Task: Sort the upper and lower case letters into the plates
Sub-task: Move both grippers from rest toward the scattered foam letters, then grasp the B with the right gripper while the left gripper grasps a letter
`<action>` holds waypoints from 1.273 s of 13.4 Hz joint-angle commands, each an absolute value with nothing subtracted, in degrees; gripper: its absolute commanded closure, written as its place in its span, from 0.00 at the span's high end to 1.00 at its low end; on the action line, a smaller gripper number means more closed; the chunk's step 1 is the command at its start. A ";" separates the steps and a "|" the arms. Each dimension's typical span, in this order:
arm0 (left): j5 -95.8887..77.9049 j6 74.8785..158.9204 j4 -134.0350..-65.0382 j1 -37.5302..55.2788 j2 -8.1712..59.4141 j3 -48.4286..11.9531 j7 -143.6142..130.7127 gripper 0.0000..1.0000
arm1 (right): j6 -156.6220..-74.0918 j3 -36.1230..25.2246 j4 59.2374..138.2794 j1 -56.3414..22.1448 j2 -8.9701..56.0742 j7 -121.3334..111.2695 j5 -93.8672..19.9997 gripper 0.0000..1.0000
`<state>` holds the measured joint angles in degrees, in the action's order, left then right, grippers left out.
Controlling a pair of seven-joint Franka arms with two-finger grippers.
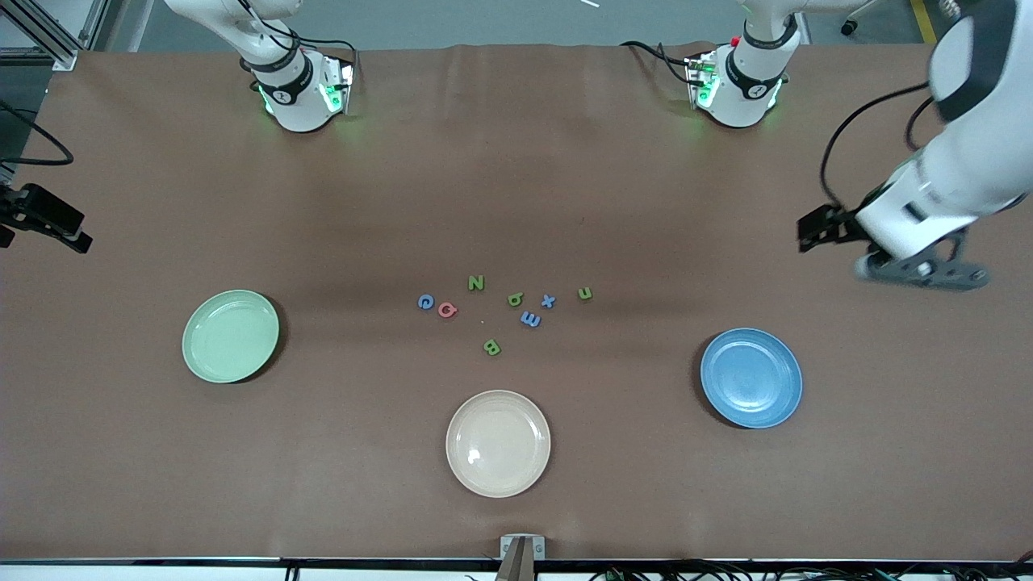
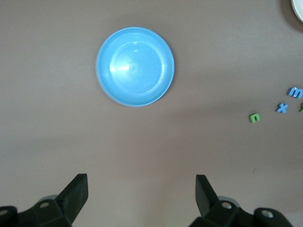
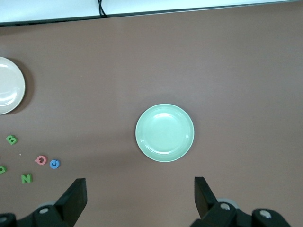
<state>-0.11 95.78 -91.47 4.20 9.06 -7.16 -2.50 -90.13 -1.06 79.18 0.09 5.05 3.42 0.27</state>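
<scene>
Sorting is not yet begun: letters [image 1: 500, 311] lie mid-frame, plates [image 1: 231, 336] unfilled; left gripper [image 2: 141, 189] and right gripper [image 3: 140, 191], fingers wide, must descend.

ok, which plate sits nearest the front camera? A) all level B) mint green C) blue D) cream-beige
D: the cream-beige plate lies lowest in the front view, below the letter cluster, while the mint green plate and blue plate lie higher up.

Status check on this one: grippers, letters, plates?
Left gripper open, over bare table by blue plate. Right gripper open, near green plate. All eight letters loose mid-table, all three plates bare. Nothing blocking.
</scene>
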 commanded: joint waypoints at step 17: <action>0.88 136.75 -105.03 29.26 33.03 -6.86 -51.31 0.76 | -112.64 -0.97 79.10 -27.06 31.10 35.13 -1.49 0.99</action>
